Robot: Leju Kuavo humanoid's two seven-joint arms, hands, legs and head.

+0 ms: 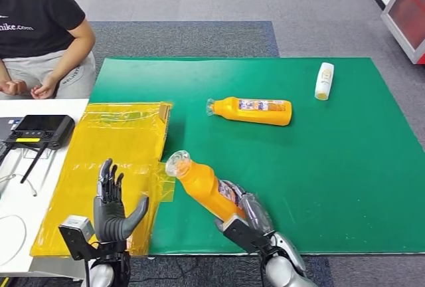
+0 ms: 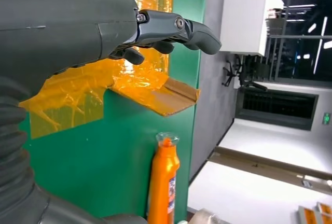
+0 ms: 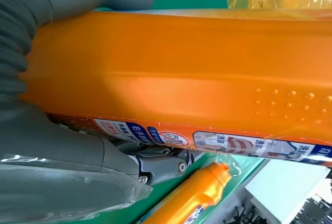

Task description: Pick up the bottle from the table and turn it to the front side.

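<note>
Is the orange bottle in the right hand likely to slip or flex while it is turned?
The bottle looks like rigid, glossy plastic, so probably stiff but somewhat slippery. The right hand grips its lower body; the raised dots may help grip.

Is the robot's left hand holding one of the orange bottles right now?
No, the left hand is open above the yellow plastic sheet; the right hand grips the orange bottle.

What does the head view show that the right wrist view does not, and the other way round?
Head view alone: the left hand open above the yellow plastic sheet, a small white bottle at the far side of the green mat, a seated person, and a black controller. Right wrist view alone: the held bottle's raised dots and label strip close up. Both: the right hand gripping that orange bottle, and a second orange bottle lying on the mat.
</note>
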